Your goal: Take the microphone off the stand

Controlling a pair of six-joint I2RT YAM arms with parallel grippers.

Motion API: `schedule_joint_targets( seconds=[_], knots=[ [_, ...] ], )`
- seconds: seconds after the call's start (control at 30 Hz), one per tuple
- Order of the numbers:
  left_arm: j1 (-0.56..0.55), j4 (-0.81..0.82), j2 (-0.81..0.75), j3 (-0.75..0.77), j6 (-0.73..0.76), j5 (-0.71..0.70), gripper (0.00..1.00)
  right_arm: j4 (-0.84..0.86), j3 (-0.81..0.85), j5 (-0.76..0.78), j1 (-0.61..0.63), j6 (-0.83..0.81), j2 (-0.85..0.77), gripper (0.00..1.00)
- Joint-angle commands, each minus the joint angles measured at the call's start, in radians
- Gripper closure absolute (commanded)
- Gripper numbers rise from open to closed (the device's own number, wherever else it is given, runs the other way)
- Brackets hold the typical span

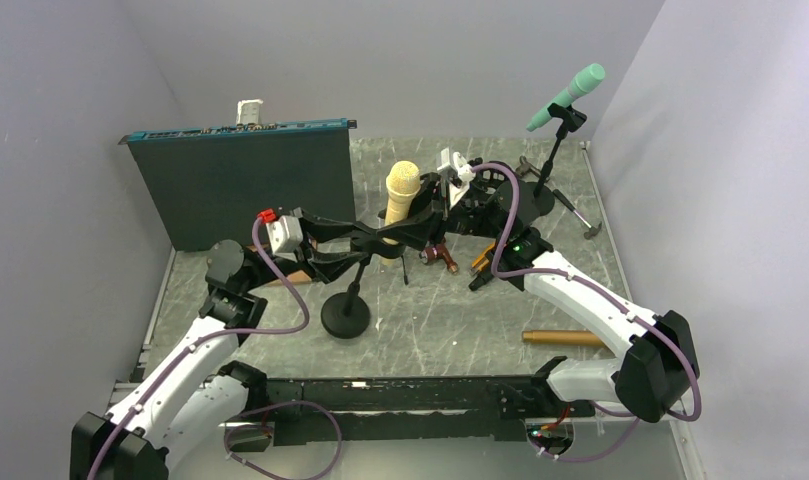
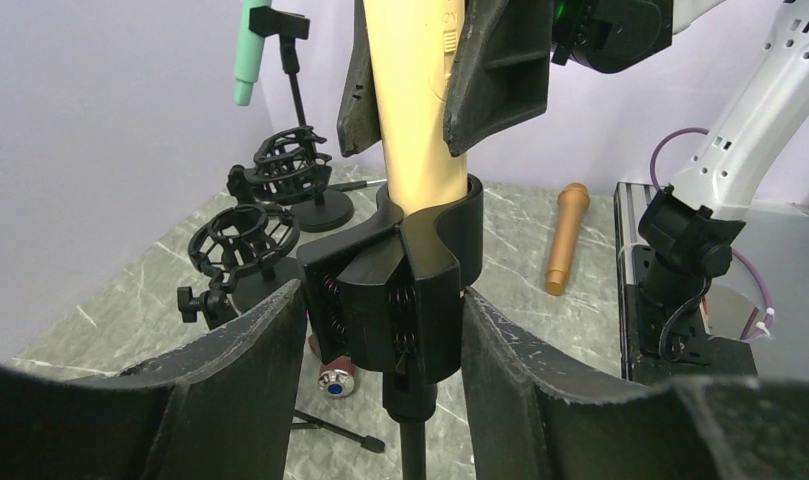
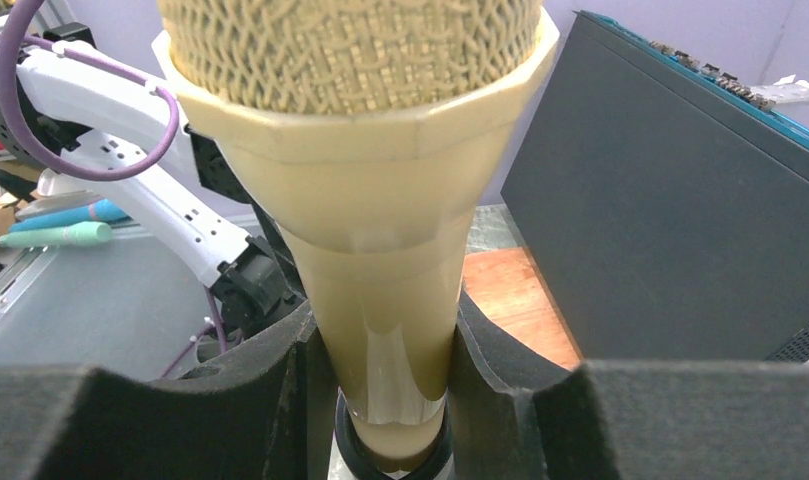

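The left tool (image 2: pixel 382 330) filled the bottom of its wrist view, its dark fingers (image 2: pixel 230 370) standing on either side of the stand's black clip (image 2: pixel 405 290), right against its flanks. Whether they were pressing it or only flanking it could not be told. Directly above that tool, the cream microphone (image 2: pixel 415 120) sat upright, its lower body seated in the clip's ring. The right tool (image 3: pixel 380 350) was pinching the microphone's body just above the clip, pads flat on both sides, the mesh head rising over its fingers. The step in hand looked like bracing the stand (image 1: pixel 354 292) low while the other arm held the microphone for the pull. The next move probably called for a firm hold on the clip, then a straight lift by the right tool along the microphone's axis, so the stand would not tip on the counter (image 1: pixel 450 310).
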Motion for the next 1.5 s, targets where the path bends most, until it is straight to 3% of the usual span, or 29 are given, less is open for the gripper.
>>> schedule_joint_targets(
  seconds=[0.0,0.3,0.47,0.77,0.9,1.0,1.07,1.17,1.27,1.3,1.33,1.37,1.4,1.47],
  knots=[
    [0.002,0.060,0.017,0.014,-0.029,0.066,0.42,0.034,0.035,-0.039,0.011,-0.001,0.006,1.00],
    [0.063,0.080,0.036,0.013,-0.069,-0.024,0.37,0.054,0.046,-0.047,0.017,0.011,0.030,1.00],
    [0.066,0.170,0.081,0.009,-0.124,0.134,0.42,0.049,0.051,-0.048,0.018,0.006,0.030,1.00],
    [0.065,0.408,0.177,0.007,-0.295,0.275,0.42,0.064,0.048,-0.052,0.018,0.013,0.041,1.00],
    [0.060,0.434,0.167,-0.007,-0.321,0.294,0.57,0.063,0.050,-0.047,0.018,0.012,0.044,1.00],
    [0.059,0.380,0.108,-0.037,-0.284,0.273,0.88,0.051,0.054,-0.046,0.018,0.005,0.041,1.00],
    [0.050,0.281,0.055,-0.047,-0.221,0.245,1.00,0.037,0.054,-0.041,0.018,-0.003,0.036,1.00],
    [0.028,0.099,-0.032,-0.040,-0.119,0.188,1.00,0.025,0.057,-0.039,0.018,-0.012,0.037,1.00],
    [0.025,0.031,-0.105,-0.056,-0.104,0.151,1.00,0.028,0.064,-0.046,0.018,-0.007,0.048,1.00],
    [0.025,-0.003,-0.123,-0.054,-0.095,0.138,0.98,0.032,0.066,-0.050,0.018,-0.004,0.053,1.00],
    [0.025,-0.049,-0.140,-0.050,-0.087,0.108,0.78,0.037,0.067,-0.056,0.018,0.001,0.057,1.00],
    [0.025,-0.097,-0.161,-0.045,-0.077,0.071,0.50,0.043,0.068,-0.064,0.018,0.005,0.062,1.00],
    [0.025,-0.150,-0.187,-0.039,-0.056,0.036,0.43,0.046,0.068,-0.073,0.018,0.008,0.066,1.00],
    [0.025,-0.233,-0.226,-0.025,-0.023,-0.056,0.41,0.042,0.070,-0.093,0.019,0.004,0.071,1.00]
  ],
)
